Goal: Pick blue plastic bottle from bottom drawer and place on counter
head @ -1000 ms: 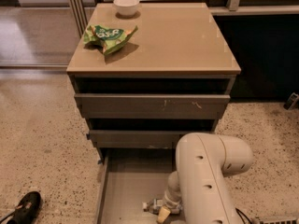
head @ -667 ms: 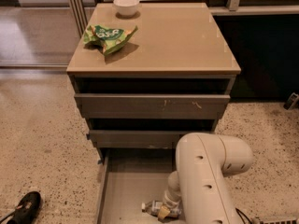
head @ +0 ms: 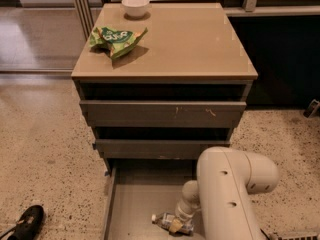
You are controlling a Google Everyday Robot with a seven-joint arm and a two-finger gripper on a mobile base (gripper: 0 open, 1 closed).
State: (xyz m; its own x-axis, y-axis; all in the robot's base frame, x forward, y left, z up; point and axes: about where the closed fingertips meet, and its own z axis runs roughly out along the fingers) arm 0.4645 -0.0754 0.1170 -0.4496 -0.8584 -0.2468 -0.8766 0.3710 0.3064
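Note:
The blue plastic bottle (head: 164, 221) lies on its side on the floor of the open bottom drawer (head: 135, 204), cap toward the left. My gripper (head: 177, 224) reaches down into the drawer at the bottle's middle and is right on it. The thick white arm (head: 230, 194) hides the right edge of the drawer. The counter (head: 195, 39), the tan top of the cabinet, is above.
A green snack bag (head: 117, 38) and a white bowl (head: 135, 6) sit on the left and back of the counter. The two upper drawers (head: 162, 113) stand slightly open. A black shoe (head: 26, 223) is on the floor at the left.

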